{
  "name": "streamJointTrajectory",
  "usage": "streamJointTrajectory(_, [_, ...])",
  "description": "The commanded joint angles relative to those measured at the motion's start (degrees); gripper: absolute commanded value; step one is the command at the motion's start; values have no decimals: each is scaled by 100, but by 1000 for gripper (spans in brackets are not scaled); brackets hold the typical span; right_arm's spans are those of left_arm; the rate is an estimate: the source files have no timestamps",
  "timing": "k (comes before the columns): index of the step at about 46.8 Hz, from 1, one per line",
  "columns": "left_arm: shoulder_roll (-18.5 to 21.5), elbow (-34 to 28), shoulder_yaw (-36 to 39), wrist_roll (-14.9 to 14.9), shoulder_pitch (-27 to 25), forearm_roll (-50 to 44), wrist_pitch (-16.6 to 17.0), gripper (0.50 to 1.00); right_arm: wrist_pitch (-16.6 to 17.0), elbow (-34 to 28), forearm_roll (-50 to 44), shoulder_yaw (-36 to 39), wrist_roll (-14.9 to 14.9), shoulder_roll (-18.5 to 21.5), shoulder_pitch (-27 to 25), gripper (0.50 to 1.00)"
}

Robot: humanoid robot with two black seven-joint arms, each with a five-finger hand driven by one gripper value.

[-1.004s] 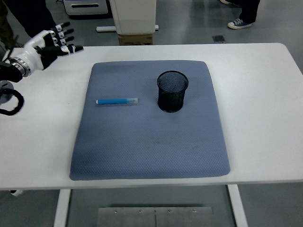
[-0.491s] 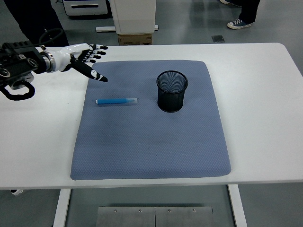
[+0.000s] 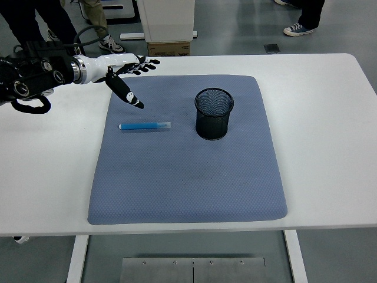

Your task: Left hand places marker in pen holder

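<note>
The left arm is cut off by the picture's left edge, so only its black forearm and the white-shelled left hand (image 3: 125, 66) show; the right arm lies outside the view altogether. At the top, people appear only as legs and shoes (image 3: 297, 29), and a white cabinet (image 3: 165, 19) standing on a cardboard box (image 3: 168, 48) is cropped as well. The left hand hovers over the far left corner of the blue-grey mat (image 3: 187, 177), fingers spread wide and holding nothing, thumb angled down toward the mat. The blue marker (image 3: 145, 126) lies flat on the mat's left part, lengthwise left to right, below the hand and apart from it. The black mesh pen holder (image 3: 214, 113) stands upright to the marker's right, close by but not touching. The mat covers the middle of the white tabletop (image 3: 321, 118), over a grey floor.
</note>
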Motion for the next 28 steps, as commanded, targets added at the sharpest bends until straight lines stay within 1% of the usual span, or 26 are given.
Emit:
streamJointTrajectory(1, [-133,-34,298,1,-9,26,2,1000,0,0,0,0,1,0,0,1000])
streamJointTrajectory(7, [-274,-43,519,19,-158,149,-7,1000,0,0,0,0,1,0,0,1000])
streamJointTrajectory(15, [-371,-113,528,19,-299,755,-16,1000,0,0,0,0,1,0,0,1000])
streamJointTrajectory(24, [-467,-157,519,63,-448,957,-104,1000,0,0,0,0,1,0,0,1000])
streamJointTrajectory(26, [-494,-148,519,124,-501,993,-174,1000,0,0,0,0,1,0,0,1000])
streamJointTrajectory(28, [-520,-157,528,281,-562,1019,-270,1000,0,0,0,0,1,0,0,1000])
